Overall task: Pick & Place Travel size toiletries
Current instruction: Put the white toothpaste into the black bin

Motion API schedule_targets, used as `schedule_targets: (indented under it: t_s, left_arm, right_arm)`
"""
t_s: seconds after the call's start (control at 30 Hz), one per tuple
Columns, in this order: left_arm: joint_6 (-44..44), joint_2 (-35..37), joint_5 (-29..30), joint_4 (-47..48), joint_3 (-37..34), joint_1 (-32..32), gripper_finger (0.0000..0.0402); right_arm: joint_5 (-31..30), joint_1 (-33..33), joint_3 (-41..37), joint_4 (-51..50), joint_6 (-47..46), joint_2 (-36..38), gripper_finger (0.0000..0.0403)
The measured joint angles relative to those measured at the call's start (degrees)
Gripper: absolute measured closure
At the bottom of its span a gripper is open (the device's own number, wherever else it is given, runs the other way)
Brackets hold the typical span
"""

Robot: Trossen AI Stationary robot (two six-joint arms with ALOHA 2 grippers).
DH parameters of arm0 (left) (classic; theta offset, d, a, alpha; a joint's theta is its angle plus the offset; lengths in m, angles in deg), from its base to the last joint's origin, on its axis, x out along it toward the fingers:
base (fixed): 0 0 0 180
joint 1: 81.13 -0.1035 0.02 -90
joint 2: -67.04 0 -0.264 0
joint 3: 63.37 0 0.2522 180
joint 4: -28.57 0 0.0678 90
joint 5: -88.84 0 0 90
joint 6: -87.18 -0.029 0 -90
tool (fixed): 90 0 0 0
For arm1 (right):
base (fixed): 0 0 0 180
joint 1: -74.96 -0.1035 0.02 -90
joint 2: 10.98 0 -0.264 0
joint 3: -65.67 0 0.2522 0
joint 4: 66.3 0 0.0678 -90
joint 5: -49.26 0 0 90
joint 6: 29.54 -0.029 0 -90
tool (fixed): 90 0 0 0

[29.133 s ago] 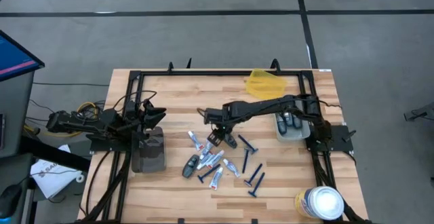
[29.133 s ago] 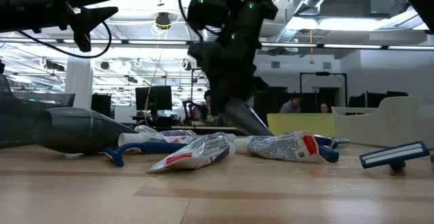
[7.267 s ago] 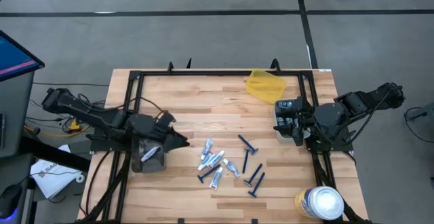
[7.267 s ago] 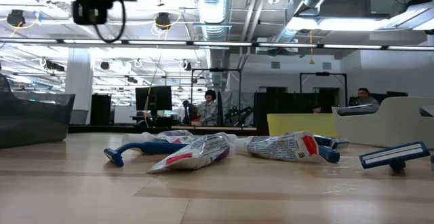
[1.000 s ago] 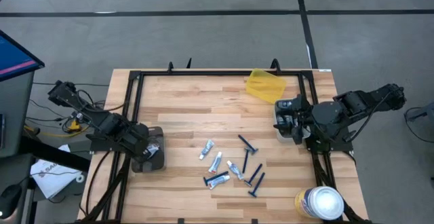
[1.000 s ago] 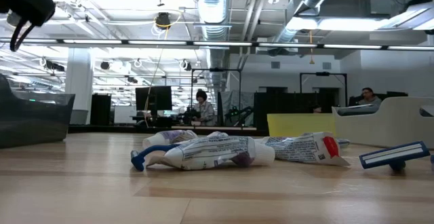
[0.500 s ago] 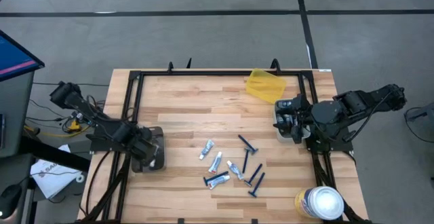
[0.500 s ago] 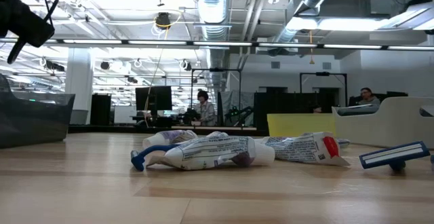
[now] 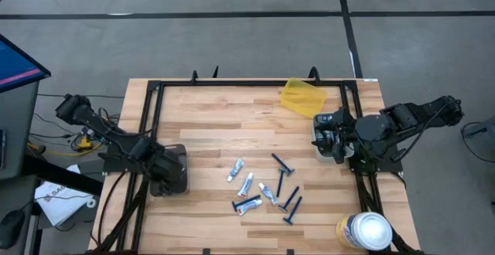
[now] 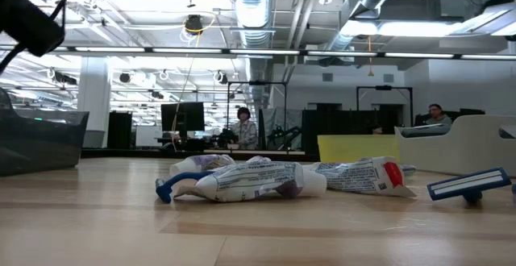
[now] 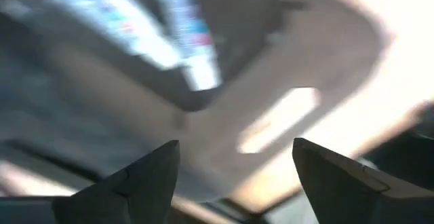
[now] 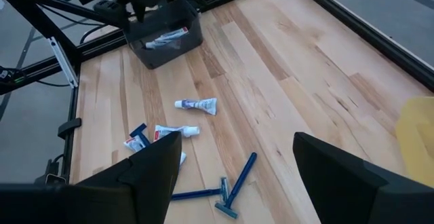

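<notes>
On the wooden table (image 9: 232, 124), tubes (image 9: 246, 185) and razors (image 9: 282, 165) lie scattered mid-board while my left gripper (image 9: 164, 167), fingers spread wide, hovers over the dark bin (image 12: 164, 39) holding tubes, and my right gripper (image 9: 331, 131) waits open above the white tray (image 9: 326, 155).

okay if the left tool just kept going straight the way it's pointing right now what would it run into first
Most likely the dark bin: the left tool points open into it from just above, with a tube already lying inside. Which it would touch first, tube or bin floor, is unclear.
</notes>
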Motion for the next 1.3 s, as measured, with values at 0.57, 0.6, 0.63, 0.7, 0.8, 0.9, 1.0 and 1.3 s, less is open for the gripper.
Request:
schedule_targets:
  t_s: [0.57, 0.6, 0.63, 0.7, 0.8, 0.9, 1.0, 1.3]
  left_arm:
    - [-4.51, 0.52, 17.25, -38.35, 0.08, -8.64, 0.0164]
    - [-5.36, 0.21, 18.46, -38.52, 0.1, -9.11, 0.0164]
    - [-6.46, -0.21, 19.64, -38.2, 0.1, -9.58, 0.0164]
    - [-8.89, -1.18, 21.51, -38.26, 0.1, -10.16, 0.0165]
    - [-12.54, -3.89, 23.84, -38.36, 0.1, -10.79, 0.0165]
    - [-15.86, -7.74, 24.72, -39.23, 0.1, -11.21, 0.0165]
    - [-16.66, -12.61, 24.58, -40.61, 0.09, -11.09, 0.0165]
    - [-18.25, -27.43, 22.21, -40.99, 4.44, -11.16, 0.0165]
  right_arm:
    - [0.02, -0.02, 0.0, -0.15, 1.28, -0.01, 0.0127]
    - [0.02, -0.02, 0.0, -0.15, 1.52, -0.01, 0.0127]
    - [0.02, -0.02, 0.0, -0.15, 1.65, -0.02, 0.0127]
    - [0.02, -0.06, 0.0, -0.15, 2.24, -0.02, 0.0127]
    - [0.09, -0.04, 0.0, -0.15, 2.56, -0.02, 0.0127]
    - [0.11, -0.04, 0.0, -0.14, 2.56, 0.0, 0.0127]
    - [0.13, -0.04, -0.01, -0.13, 2.54, -0.01, 0.0127]
    - [0.15, -0.04, 0.0, -0.16, 2.56, 0.0, 0.0127]
